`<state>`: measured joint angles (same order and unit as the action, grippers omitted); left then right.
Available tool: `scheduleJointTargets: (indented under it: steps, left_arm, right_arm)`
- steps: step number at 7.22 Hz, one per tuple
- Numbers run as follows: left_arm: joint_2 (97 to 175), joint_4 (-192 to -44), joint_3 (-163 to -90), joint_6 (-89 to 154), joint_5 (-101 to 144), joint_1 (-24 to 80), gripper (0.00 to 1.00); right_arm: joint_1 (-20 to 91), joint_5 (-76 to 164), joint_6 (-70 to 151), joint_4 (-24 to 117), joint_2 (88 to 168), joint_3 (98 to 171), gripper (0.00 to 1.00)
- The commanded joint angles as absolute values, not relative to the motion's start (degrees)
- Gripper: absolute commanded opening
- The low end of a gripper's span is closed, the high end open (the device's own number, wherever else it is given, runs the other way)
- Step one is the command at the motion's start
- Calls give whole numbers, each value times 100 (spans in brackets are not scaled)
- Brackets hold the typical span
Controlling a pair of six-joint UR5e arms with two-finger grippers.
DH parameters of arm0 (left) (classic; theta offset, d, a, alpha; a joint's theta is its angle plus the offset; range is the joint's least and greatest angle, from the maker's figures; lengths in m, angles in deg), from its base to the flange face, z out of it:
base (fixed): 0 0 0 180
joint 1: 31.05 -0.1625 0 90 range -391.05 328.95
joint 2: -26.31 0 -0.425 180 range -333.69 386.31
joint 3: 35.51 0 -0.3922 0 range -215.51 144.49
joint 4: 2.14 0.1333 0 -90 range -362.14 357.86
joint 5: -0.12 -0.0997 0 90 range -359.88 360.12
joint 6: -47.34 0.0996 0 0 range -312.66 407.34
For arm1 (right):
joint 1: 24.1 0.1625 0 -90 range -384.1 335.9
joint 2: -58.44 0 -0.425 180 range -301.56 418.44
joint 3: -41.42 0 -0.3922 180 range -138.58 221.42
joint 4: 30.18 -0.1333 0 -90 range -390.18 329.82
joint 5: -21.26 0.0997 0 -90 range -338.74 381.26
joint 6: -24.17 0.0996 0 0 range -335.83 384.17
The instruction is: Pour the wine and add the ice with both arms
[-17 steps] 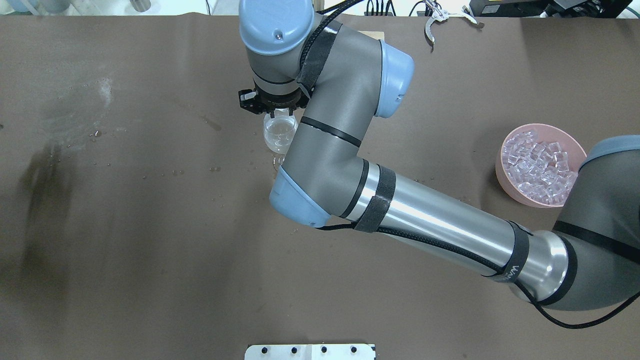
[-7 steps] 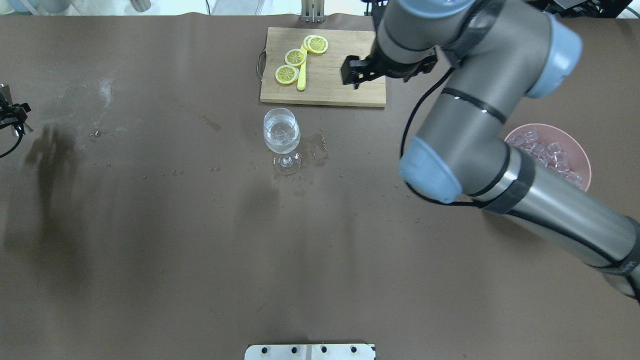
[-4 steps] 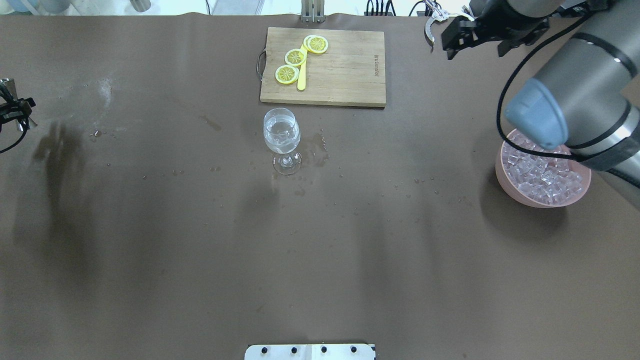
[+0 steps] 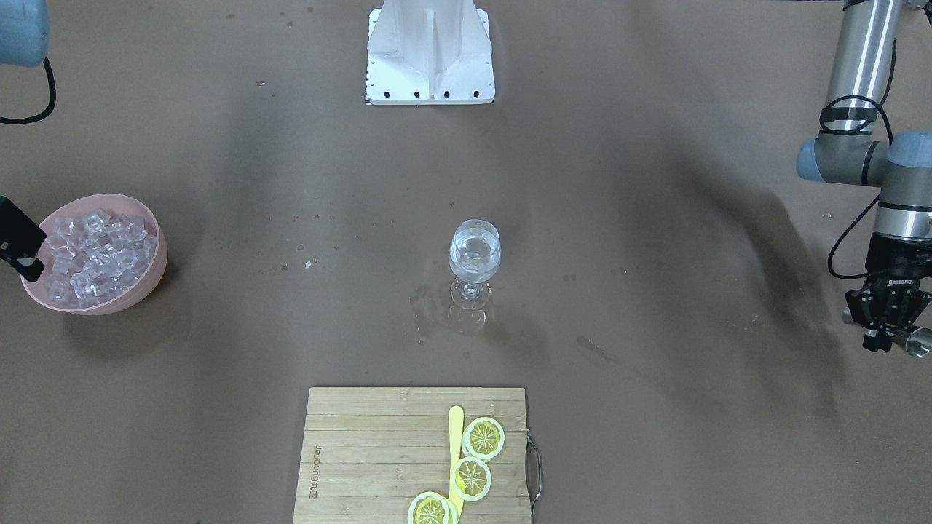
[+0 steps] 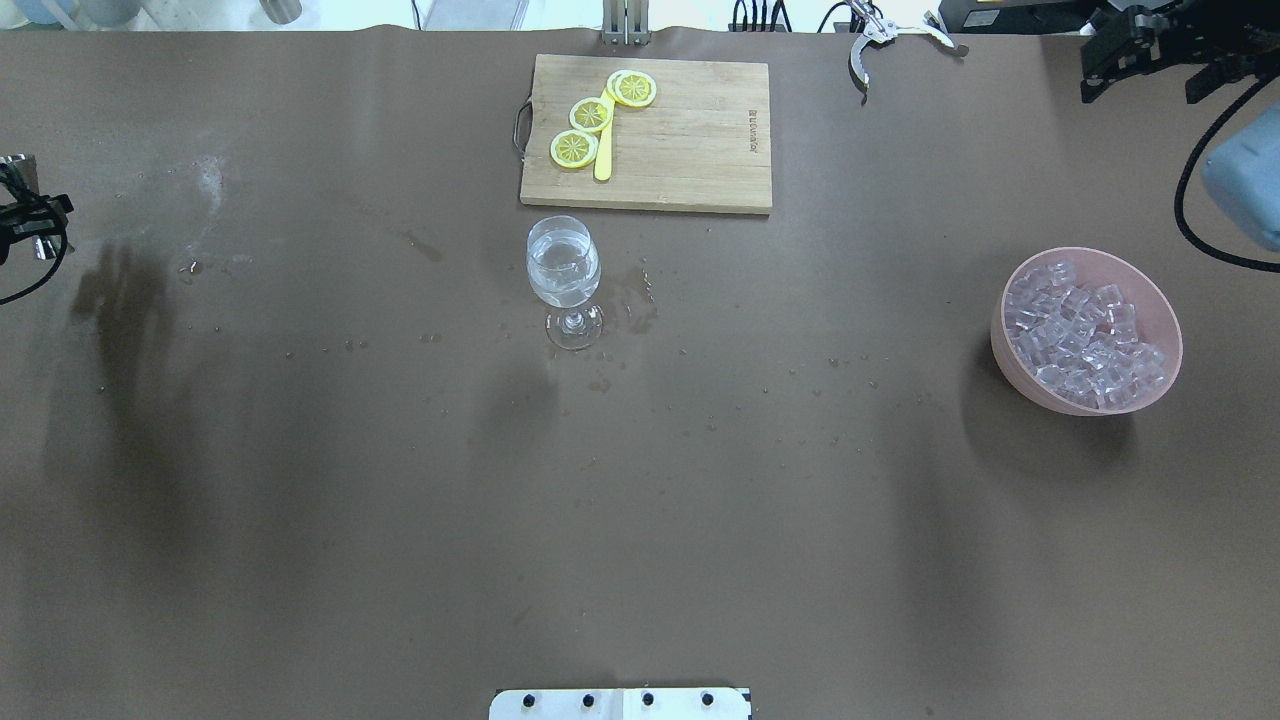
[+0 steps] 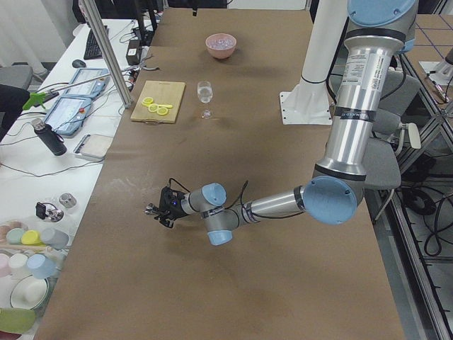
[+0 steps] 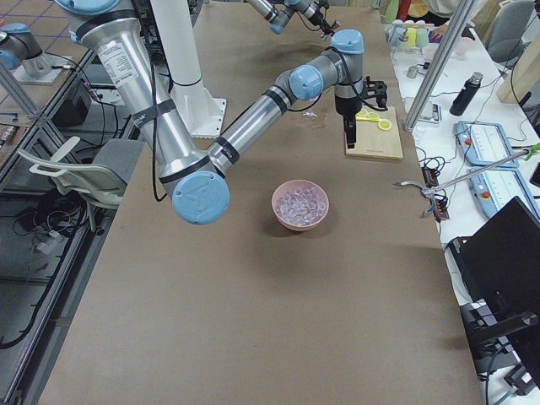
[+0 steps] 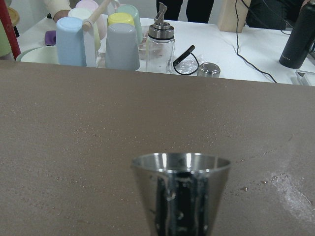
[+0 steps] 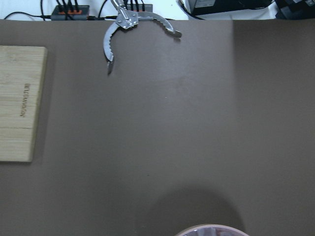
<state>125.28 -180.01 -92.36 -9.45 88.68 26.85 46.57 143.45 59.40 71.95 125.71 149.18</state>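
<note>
The wine glass point(image 5: 563, 270) stands mid-table below the board in the top view, above it in the front view point(image 4: 475, 255), with clear wine in its bowl. The pink bowl point(image 5: 1005, 345) of ice point(image 5: 1085, 335) stands at the right. My left gripper point(image 4: 890, 324) is at the table's left end, shut on a steel measuring cup point(image 8: 180, 196), whose inside is hidden. My right gripper point(image 5: 1145, 65) hangs over the far right edge, beyond the ice bowl, and looks open and empty. In the front view, one of its black fingers point(image 4: 18, 244) shows beside the bowl point(image 4: 156, 273).
A wooden board point(image 5: 700, 150) with lemon slices point(image 5: 590, 115) and a yellow knife lies behind the glass. Metal tongs point(image 5: 880, 35) lie at the far edge. Small puddles and drops point(image 5: 635, 295) surround the glass. The white base post point(image 4: 429, 51) stands on the robot's side.
My right arm has swung away from above the glass, past the board, to the far right corner beyond the ice bowl. The left gripper has barely moved.
</note>
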Motion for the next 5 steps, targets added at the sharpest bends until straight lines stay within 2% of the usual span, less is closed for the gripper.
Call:
scheduleJointTargets:
  steps: [1, 5]
  left_arm:
    - [12536, -17862, -9211, -804, 8889, 2669, 0]
    - [12545, -17906, -9203, -768, 8836, 2634, 0]
  right_arm:
    - [4805, 14352, 5801, 7177, 13032, 14918, 100]
    - [4832, 14360, 5809, 5941, 14147, 14918, 100]
